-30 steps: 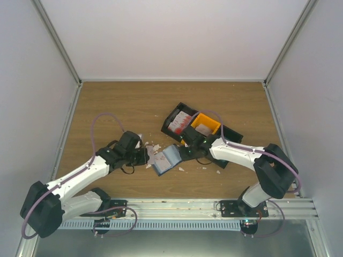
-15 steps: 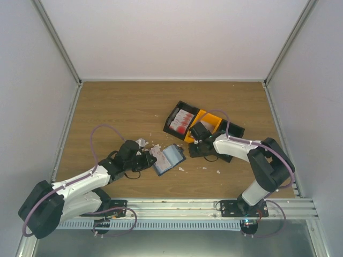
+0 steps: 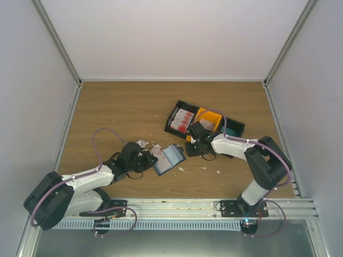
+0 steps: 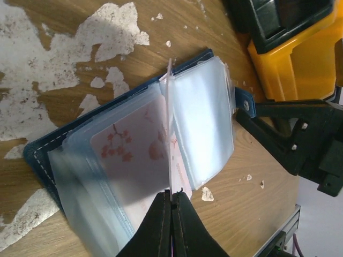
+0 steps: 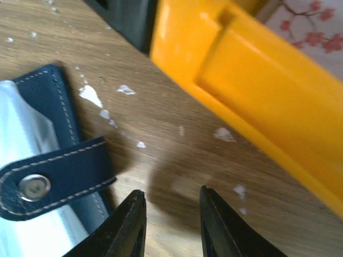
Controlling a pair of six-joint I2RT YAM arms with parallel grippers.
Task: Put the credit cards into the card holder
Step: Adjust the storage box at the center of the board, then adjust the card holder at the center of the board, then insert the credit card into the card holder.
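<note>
Gently, with left fingers (image 4: pixel 153 230) clenched on the edge-on credit card (image 4: pixel 170 139), ease it into a seemingly open card holder (image 4: pixel 201 112) sleeve, right fingers (image 5: pixel 131 225) released.

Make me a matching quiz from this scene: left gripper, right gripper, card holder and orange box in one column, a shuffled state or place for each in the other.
1 left gripper
2 right gripper
3 card holder
4 orange box

A lying open, inside facing up
B open, holding nothing
C beside the black tray of printed cards
D shut on a thin sheet

Pairs: 1-D, 2-B, 3-A, 4-C
</note>
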